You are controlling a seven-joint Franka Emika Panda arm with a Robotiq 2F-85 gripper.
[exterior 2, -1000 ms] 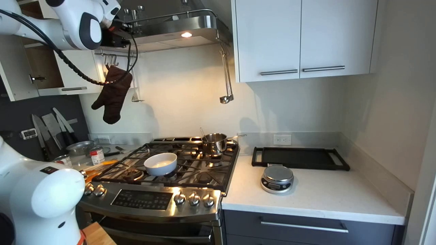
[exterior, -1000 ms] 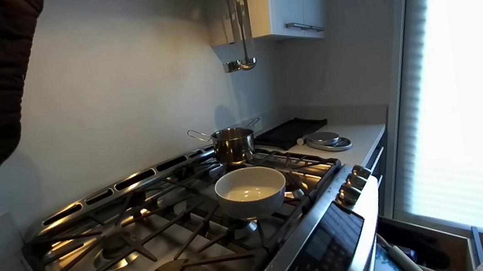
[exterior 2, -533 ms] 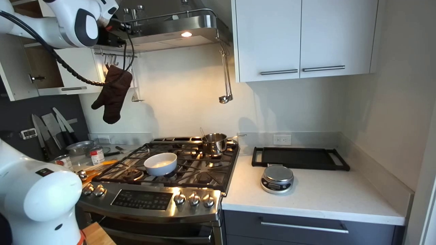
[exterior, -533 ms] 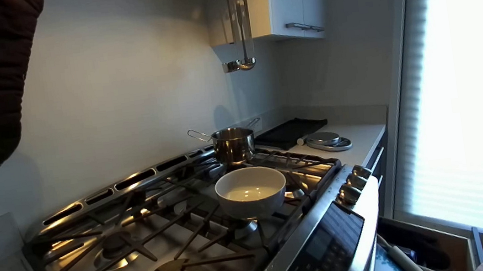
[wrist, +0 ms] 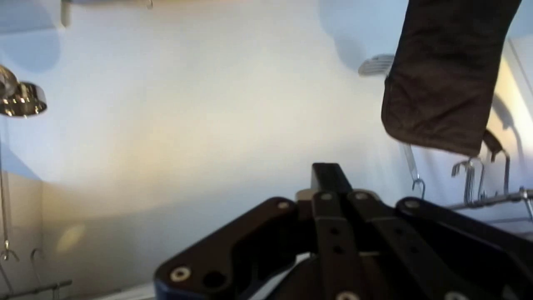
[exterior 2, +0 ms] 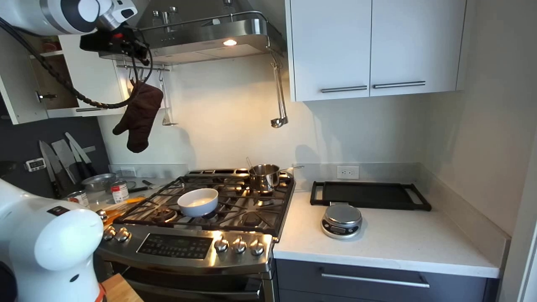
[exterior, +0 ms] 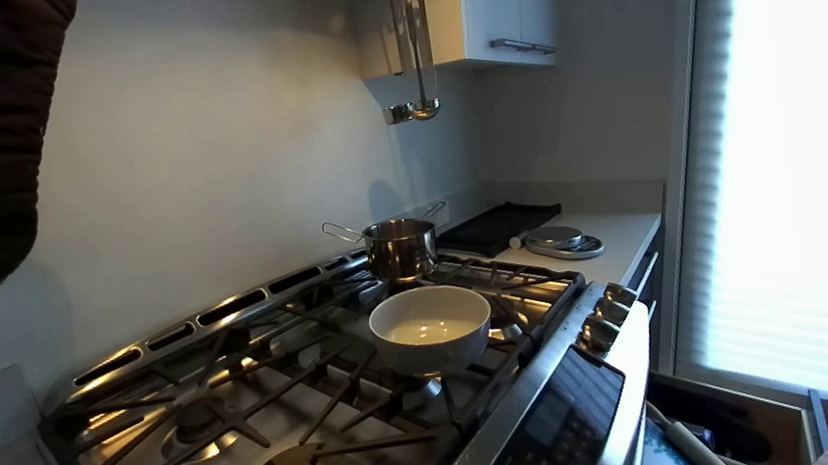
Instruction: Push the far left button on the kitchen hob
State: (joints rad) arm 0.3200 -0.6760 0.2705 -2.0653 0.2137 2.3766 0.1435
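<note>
The kitchen hob (exterior 2: 241, 209) is low down & shows in both exterior views: shiny metal w/ black bars (exterior: 377, 445) on top. On its front, in an exterior view, is the dark control strip (exterior 2: 175, 246), w/ 2 round knobs (exterior 2: 122, 235) on the left of it & 3 on the right. The far left knob (exterior 2: 109, 233) looks just beside the big white arm (exterior 2: 63, 243) there, but can't tell how nr they rly are. The end effector (wrist: 332, 178) is up high by the hood (exterior 2: 209, 40), well apart from the hob. It's clenched: in the wrist view, which is upside down, its black fingertips (wrist: 327, 177) are squeezed tight together. That view looks at the pale wall (wrist: 250, 104), w/ the brown oven mitt (wrist: 447, 83) hanging from a hook (wrist: 506, 166). On the hob, a bowl (exterior 2: 198, 209), white inside, sits upright on the bars nr the middle, & a shiny pot (exterior 2: 263, 182) w/ thin wire handles stands behind it, more to the right in an exterior view. Right of the hob there is the white worktop (exterior 2: 394, 247) w/ a flat black tray (exterior 2: 369, 193) nr the wall & a round scale (exterior 2: 343, 214) just in front of it. Ladles (exterior 2: 279, 122) hang by the hood's right end, & its little lamp (exterior 2: 229, 42) is lit. At the left side, knives (exterior 2: 65, 159) are up on a dark wall (exterior 2: 21, 138) & cans (exterior 2: 120, 191) stand nr the hob.
</note>
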